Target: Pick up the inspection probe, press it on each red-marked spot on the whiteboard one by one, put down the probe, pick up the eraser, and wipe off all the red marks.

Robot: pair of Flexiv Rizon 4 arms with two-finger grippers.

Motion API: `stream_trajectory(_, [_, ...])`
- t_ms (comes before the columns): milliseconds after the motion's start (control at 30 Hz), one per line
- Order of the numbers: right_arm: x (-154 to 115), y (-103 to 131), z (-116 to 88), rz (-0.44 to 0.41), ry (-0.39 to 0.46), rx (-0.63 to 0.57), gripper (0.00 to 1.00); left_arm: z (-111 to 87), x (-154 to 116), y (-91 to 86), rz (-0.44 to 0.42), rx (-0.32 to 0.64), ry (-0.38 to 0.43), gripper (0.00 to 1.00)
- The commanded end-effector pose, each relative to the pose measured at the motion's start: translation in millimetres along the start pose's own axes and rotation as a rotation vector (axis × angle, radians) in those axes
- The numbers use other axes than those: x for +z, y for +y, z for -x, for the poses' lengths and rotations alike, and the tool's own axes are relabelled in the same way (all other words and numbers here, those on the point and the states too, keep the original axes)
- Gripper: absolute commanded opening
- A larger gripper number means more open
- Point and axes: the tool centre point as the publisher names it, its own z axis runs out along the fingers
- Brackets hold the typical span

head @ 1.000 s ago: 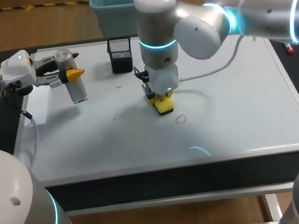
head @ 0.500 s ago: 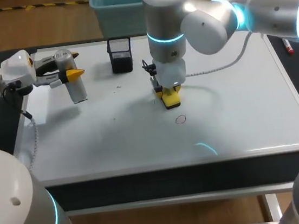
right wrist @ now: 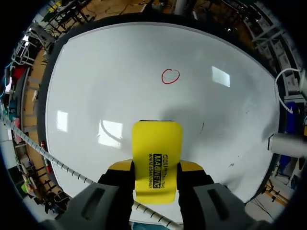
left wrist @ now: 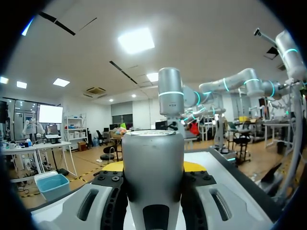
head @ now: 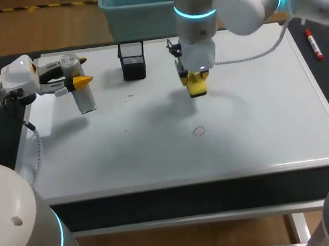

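The right pincer [head: 194,79] is closed on the yellow eraser [head: 198,88], with one finger on each side. It holds the eraser over the whiteboard [head: 260,117], toward the back. One red circle [head: 198,131] is drawn on the whiteboard, apart from the eraser and nearer the front edge. The left pincer [head: 75,83] grips the silver probe [head: 82,91] at the left side of the whiteboard. A black mesh cup [head: 132,60] stands near the back edge. A red pen [head: 313,43] lies on the desk, right of the whiteboard.
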Motion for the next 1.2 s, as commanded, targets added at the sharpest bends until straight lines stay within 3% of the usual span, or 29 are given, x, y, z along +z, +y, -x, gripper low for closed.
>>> stream_trajectory(33, [-15.8, -4.9, -30.8, -0.008, -0.002, 0.031, 0.00, -0.7, 0.2, -1.7, 0.002, 0.001, -0.002, 0.00])
stream_trajectory(400, [-28.5, -33.0, -132.9, -0.031, 0.003, 0.247, 0.00, -0.7, 0.2, -1.7, 0.002, 0.001, -0.002, 0.00])
stream_trajectory(767, [-27.1, -40.0, -225.4, -0.009, 0.019, 0.431, 0.00, -0.7, 0.2, -1.7, 0.002, 0.001, -0.002, 0.00])
stream_trajectory(967, [-25.2, -37.8, -251.1, 0.005, 0.024, 0.473, 0.00, -0.7, 0.2, -1.7, 0.002, 0.001, -0.002, 0.00])
stream_trajectory(1200, [-23.3, -33.6, -266.0, 0.016, 0.009, 0.504, 0.00, -0.7, 0.2, -1.7, 0.002, 0.001, -0.002, 0.00])
